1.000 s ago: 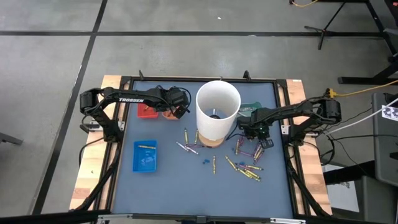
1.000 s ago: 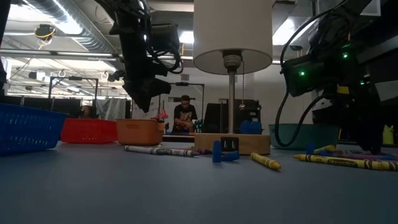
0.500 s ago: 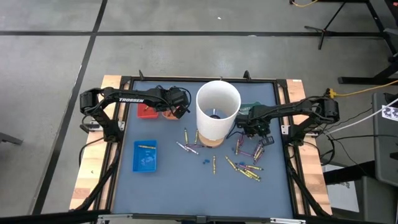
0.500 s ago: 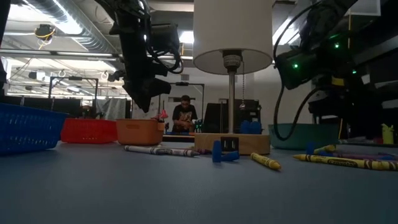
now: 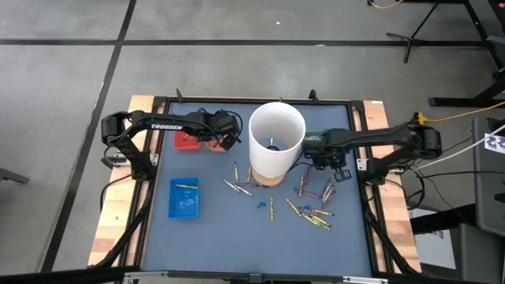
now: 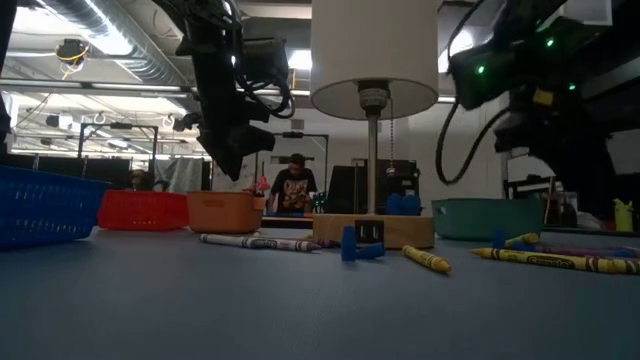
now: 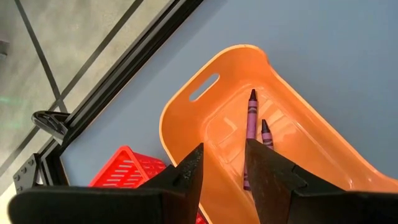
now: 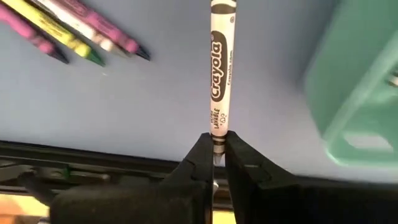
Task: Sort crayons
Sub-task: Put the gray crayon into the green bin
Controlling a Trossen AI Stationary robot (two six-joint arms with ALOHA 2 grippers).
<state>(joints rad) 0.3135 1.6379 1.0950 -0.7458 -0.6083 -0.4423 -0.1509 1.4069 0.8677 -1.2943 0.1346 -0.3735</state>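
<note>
The white crayon [image 8: 219, 74] is pinched by its end in my right gripper [image 8: 215, 152], sticking straight out past the fingertips above the blue mat, with the teal tray [image 8: 357, 93] just beside it. A second ago this gripper was low over the scattered crayons [image 5: 314, 207] to the right of the white cylinder [image 5: 276, 142]; now it has lifted clear and drawn in toward the teal tray [image 5: 319, 137] at the back. I judge the pick is done and the carry has begun, so the next move is to get over that tray and let go.

My left gripper [image 7: 221, 168] hangs with its fingers parted, holding nothing, above the orange tray [image 7: 186, 121], where two purple crayons [image 7: 252, 118] already lie; it has not moved.
</note>
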